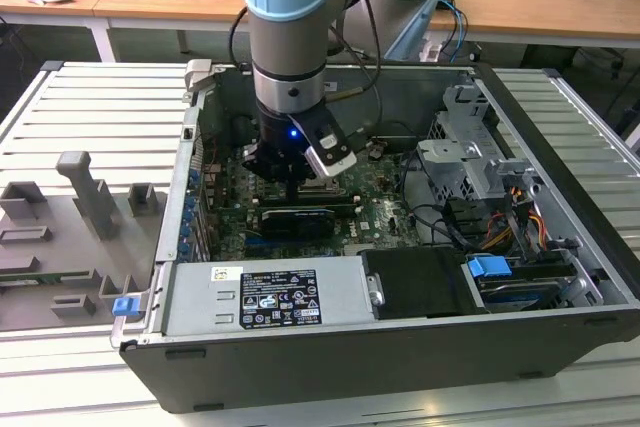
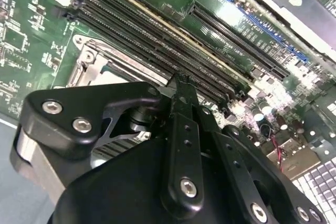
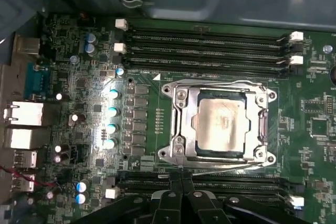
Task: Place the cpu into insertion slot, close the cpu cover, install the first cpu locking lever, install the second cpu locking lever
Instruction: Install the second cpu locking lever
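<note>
In the first wrist view the small square cpu with its pale silvery-beige metal face (image 3: pixel 220 125) lies flat in the socket on the green motherboard (image 3: pixel 325 145). The thin silvery metal cpu cover frame (image 3: pixel 181 124) lies down around it, its open centre showing the chip face. Thin wire locking levers (image 3: pixel 220 84) run along the socket edges, close against the frame. Long black memory slots (image 3: pixel 210 45) lie on both sides of the socket.

The black pincer (image 3: pixel 181 182) stands just beside the socket edge, over the near memory slots. Its slim fingertips (image 3: pixel 176 187) are pressed together with nothing between them; in the second wrist view they meet in a point (image 2: pixel 181 85) just above the slots.

In the exterior view the blue-and-grey robot arm (image 1: pixel 290 27) reaches down into the open black computer case (image 1: pixel 400 357), which rests on a ribbed grey metal counter (image 1: pixel 90 117).
</note>
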Tool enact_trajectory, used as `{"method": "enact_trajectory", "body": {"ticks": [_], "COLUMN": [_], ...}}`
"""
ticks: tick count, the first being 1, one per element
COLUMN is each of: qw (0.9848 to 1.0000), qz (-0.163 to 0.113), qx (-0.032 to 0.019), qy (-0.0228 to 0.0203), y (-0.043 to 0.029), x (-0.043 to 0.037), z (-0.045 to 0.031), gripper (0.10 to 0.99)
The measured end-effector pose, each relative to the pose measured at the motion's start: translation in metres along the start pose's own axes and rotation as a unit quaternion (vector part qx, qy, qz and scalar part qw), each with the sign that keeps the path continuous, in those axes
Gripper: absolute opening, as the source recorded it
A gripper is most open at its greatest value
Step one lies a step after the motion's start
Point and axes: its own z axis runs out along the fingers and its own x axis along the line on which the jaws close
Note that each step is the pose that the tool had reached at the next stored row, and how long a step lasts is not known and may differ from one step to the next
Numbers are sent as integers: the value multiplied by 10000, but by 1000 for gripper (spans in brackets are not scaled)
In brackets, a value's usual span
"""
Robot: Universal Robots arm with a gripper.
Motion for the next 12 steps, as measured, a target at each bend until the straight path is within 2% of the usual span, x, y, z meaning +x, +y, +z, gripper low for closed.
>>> {"method": "enact_trajectory", "body": {"ticks": [2,3,7,8,9,12], "qw": [10000,9999,9996,9993,9990,9986], "qz": [3,4,7,2,-5,-17], "qx": [-82,-105,-283,-381,-445,-520], "qy": [-6,-7,-17,-22,-25,-28], "y": [-6,-19,-99,-114,-132,-139], "x": [7,15,50,63,75,82], "z": [10,15,26,30,46,78], "gripper": [106,106,106,106,106,106]}}
